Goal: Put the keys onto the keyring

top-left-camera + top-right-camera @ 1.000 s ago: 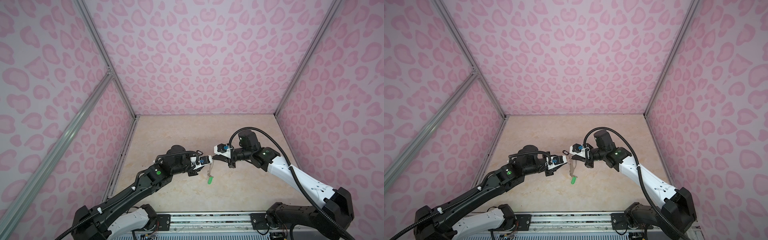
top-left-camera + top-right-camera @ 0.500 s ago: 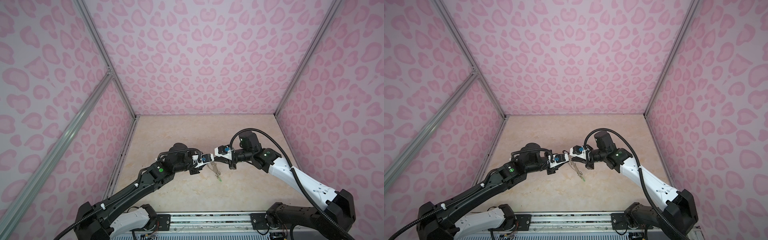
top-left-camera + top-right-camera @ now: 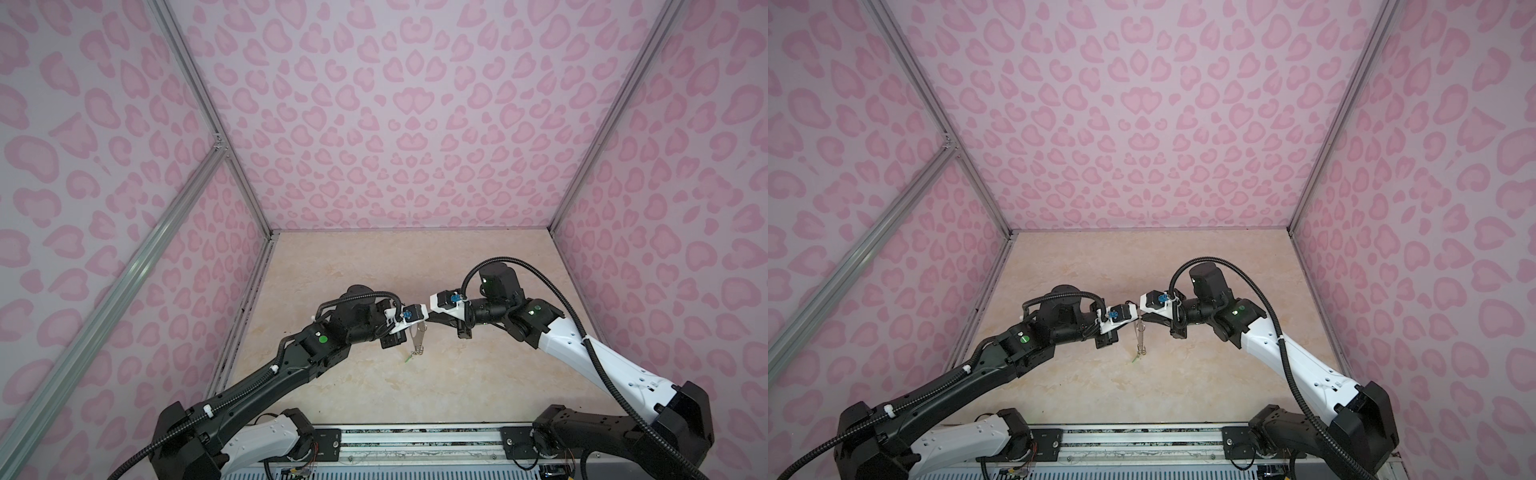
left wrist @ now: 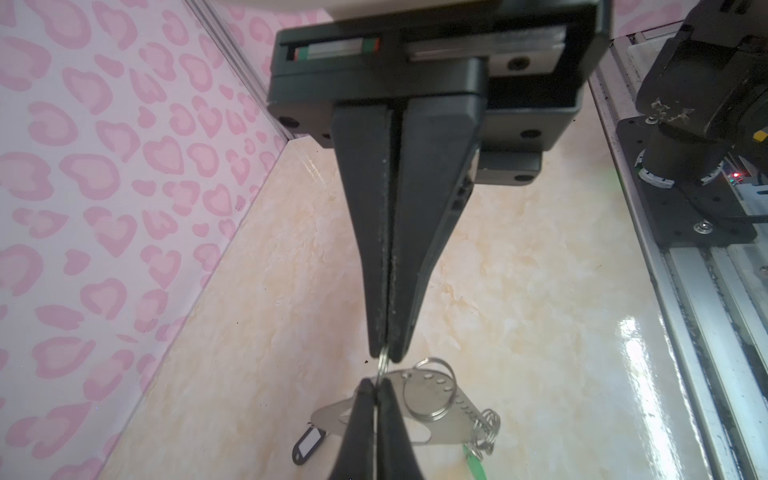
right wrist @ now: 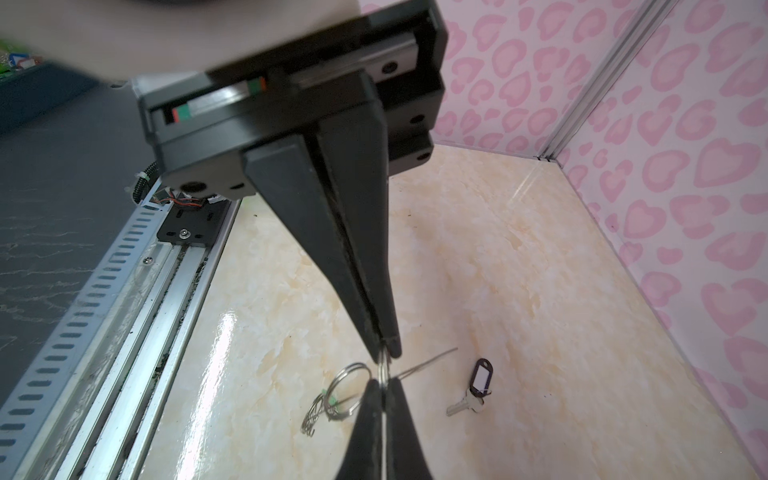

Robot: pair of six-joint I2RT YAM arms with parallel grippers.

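Observation:
My left gripper point(image 4: 386, 357) and right gripper point(image 5: 388, 351) meet tip to tip above the table, both shut on one thin split ring point(image 4: 383, 368) of the keyring. The keyring's grey plate point(image 4: 453, 424) hangs below them, seen in both top views point(image 3: 419, 338) point(image 3: 1140, 338). A larger split ring point(image 4: 452, 376) and a bunch of small rings point(image 4: 487, 428) hang from its edge. The green-tagged key point(image 4: 476, 461) dangles at its low end point(image 3: 409, 358). The black-tagged key point(image 5: 478, 384) lies loose on the table point(image 4: 308, 444); in both top views it is hidden.
Pink heart-patterned walls enclose the beige table point(image 3: 415, 395) on three sides. An aluminium rail point(image 3: 415, 436) with both arm bases runs along the front edge. The arms' elbows hang low at left and right of the middle.
My left gripper has reached right to the right gripper's tips and shut on the ring. The hanging keyring swung right, then back to hanging straight down.

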